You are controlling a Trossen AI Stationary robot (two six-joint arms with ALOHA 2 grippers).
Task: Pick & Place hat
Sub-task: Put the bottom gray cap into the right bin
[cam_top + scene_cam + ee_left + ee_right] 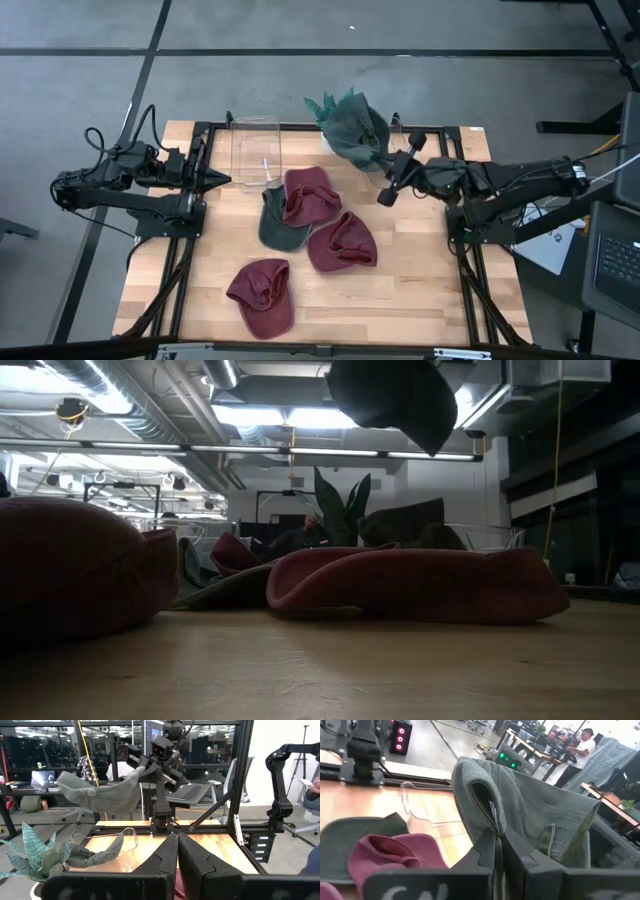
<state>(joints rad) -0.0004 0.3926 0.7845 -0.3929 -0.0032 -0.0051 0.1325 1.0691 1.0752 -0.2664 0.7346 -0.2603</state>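
Note:
My right gripper (376,160) is shut on a dark green cap (354,128) and holds it in the air over the table's far right part, beside a leafy plant (326,104). In the low view the cap (394,396) hangs at the top. On the table lie two more green caps (274,226) and three maroon caps (308,194) (342,242) (262,294); the farthest maroon one overlaps a green one. My left gripper (222,181) waits shut at the left, near a clear box (257,152). My right gripper pinches a bunched fold of the green cap's cloth (490,822) between its two fingers, coming level from the table's right side. The cap is lifted clear of the table. Its crown spreads out ahead of the fingers (100,795), and a strap end hangs at one side (549,839).
A clear plastic box (420,802) stands at the table's far edge, left of the held cap. The plant's leaves (30,855) stand between box and cap. Black frame rails (455,240) run along both sides. Bare wood (420,290) shows at the near right. A person (580,745) stands in the room.

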